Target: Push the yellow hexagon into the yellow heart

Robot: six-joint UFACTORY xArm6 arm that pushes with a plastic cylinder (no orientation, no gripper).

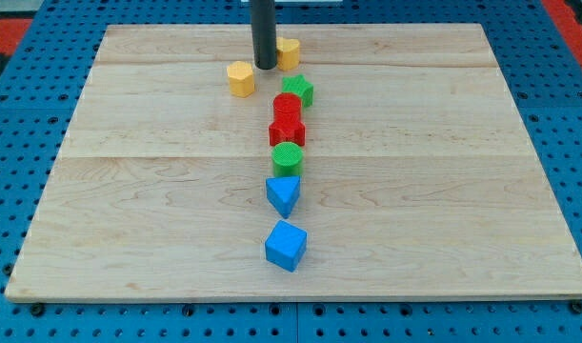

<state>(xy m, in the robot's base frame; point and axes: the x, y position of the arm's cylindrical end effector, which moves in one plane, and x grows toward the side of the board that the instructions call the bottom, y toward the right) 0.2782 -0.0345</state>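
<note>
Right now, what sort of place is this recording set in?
Probably a lab tabletop rig for robot pushing trials. A pale wooden board lies on a blue perforated base, small coloured blocks such as the yellow hexagon sit on it, and my tip stands between that hexagon and the yellow heart.

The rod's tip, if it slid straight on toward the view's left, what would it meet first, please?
Probably the yellow hexagon: my tip sits between it and the yellow heart, with the hexagon slightly lower in view, so the contact may be glancing. Depth is hard to judge.
</note>
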